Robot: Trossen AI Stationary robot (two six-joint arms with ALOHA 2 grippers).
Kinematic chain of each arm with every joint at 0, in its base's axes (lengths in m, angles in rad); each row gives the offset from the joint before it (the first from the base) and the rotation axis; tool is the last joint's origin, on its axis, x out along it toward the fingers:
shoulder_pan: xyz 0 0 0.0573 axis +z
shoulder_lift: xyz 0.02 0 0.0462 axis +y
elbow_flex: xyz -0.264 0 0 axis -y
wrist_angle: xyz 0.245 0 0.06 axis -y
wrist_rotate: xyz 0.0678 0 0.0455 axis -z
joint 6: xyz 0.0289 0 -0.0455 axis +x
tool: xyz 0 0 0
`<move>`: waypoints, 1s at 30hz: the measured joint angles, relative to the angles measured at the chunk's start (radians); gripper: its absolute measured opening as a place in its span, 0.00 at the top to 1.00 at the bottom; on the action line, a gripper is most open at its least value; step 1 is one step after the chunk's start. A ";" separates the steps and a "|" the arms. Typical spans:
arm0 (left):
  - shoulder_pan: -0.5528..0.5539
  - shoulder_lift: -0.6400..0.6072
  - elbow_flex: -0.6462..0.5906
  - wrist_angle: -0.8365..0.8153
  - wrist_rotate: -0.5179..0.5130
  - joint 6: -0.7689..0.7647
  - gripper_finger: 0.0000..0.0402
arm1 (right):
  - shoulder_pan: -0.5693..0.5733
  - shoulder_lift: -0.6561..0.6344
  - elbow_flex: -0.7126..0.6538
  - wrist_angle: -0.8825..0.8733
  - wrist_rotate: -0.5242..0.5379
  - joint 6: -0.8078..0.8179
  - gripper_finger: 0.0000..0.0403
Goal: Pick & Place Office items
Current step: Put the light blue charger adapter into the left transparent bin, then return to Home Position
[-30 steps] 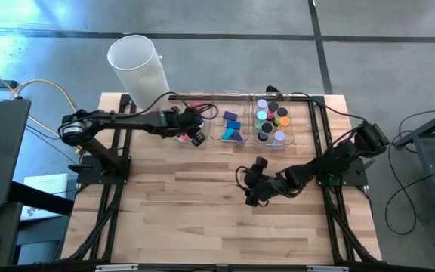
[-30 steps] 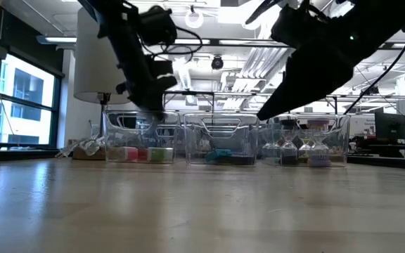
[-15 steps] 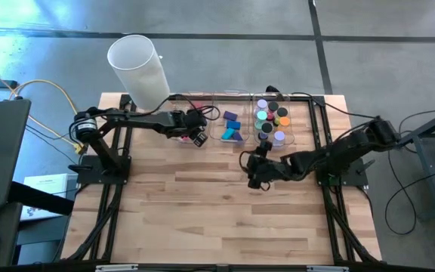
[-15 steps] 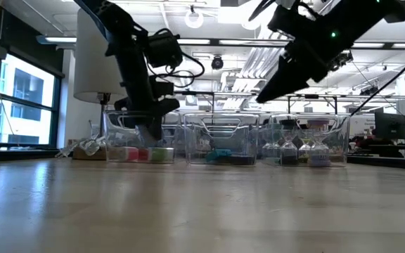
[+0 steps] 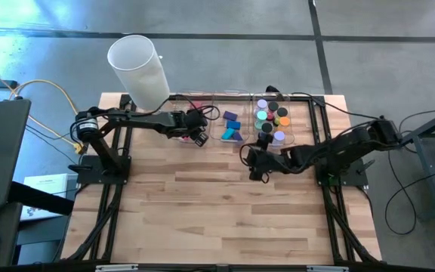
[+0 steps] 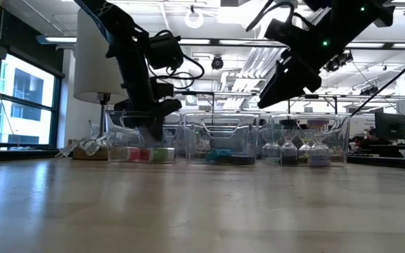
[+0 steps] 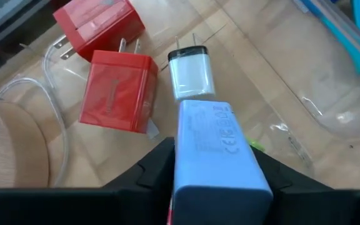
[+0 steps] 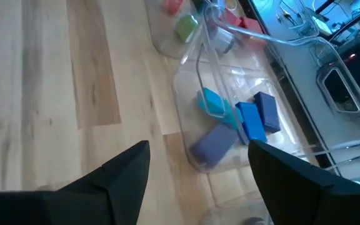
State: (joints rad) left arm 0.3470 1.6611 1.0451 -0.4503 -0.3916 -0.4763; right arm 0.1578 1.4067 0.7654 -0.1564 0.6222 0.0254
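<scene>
From above, our left gripper (image 5: 195, 130) hides most of the left clear bin (image 5: 178, 107), into which it reaches. Our wrist camera shows it clenched on a light blue charger block (image 7: 217, 153), whose printed label carries a CE mark; the finer text is too small to read. Below it lie two red plug blocks (image 7: 117, 90) and a small white one (image 7: 190, 73). Our right gripper (image 5: 256, 162) hangs over bare table just before the middle bin (image 8: 230, 119), fingers parted and empty, with blue and purple blocks (image 8: 258, 119) inside that bin.
</scene>
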 joint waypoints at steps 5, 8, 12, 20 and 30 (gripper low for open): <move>0.000 0.000 0.000 0.001 0.001 0.000 0.51 | -0.024 0.000 0.000 -0.003 -0.035 -0.028 0.36; 0.000 0.000 0.000 0.003 0.002 0.008 0.47 | -0.041 0.000 0.000 -0.006 -0.066 -0.030 0.36; 0.000 -0.004 0.002 0.003 0.000 0.053 0.45 | -0.056 0.000 0.000 -0.014 -0.090 -0.030 0.36; -0.039 -0.077 0.043 0.000 -0.001 0.124 0.45 | -0.060 -0.042 0.000 -0.013 -0.099 -0.022 0.36; -0.190 -0.245 0.062 -0.043 -0.096 0.252 0.45 | -0.060 -0.116 0.000 0.054 -0.578 0.032 0.36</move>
State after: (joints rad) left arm 0.1571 1.4162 1.1072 -0.4934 -0.4877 -0.2238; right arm 0.0982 1.2909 0.7654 -0.1029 0.0440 0.0578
